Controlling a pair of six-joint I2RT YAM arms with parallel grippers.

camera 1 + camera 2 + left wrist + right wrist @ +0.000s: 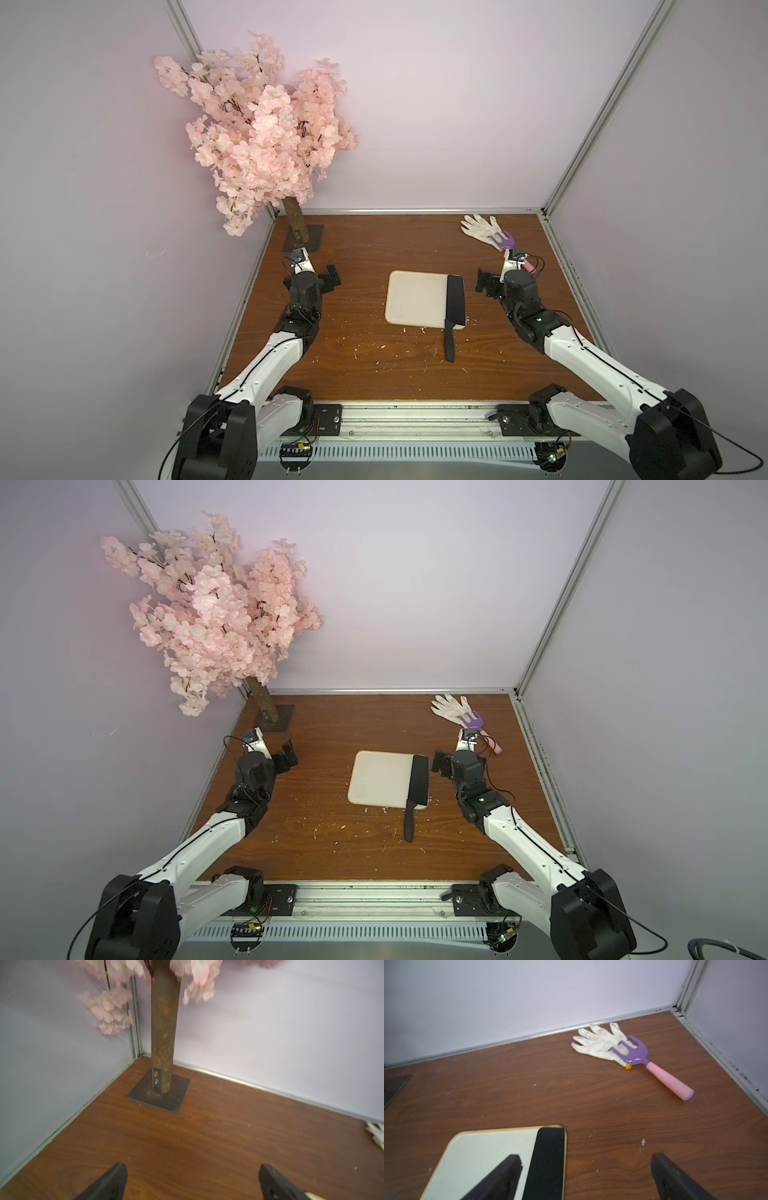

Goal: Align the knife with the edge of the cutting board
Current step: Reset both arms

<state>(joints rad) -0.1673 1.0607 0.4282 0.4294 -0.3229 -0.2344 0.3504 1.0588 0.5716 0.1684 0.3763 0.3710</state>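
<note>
Leftmost, a pink blossom tree (257,129) stands in the far left corner of the wooden table (374,374), its brown trunk fixed to a dark square base plate (316,239). Just near of that plate the left gripper (192,1169) hangs over bare wood, its black fingers (116,1180) spread wide apart with nothing between them.

At the middle of the table the cutting board (415,299), cream-white with a thin tan rim, lies flat. The knife (455,305) rests on the board's right part. Its wide black blade runs along the right edge, nearly parallel to it, and only a thin strip of board shows beside it in the right wrist view. Its handle reaches past the near edge onto the table. White crumbs (422,330) are scattered by that edge.

Just right of the board's far right corner the right gripper (586,1155) hovers, jaws wide apart and empty, touching neither knife nor board. Farther right, near the back wall, a white glove (598,1043) lies with a purple, pink-handled fork (635,1055) resting partly on it.
</note>
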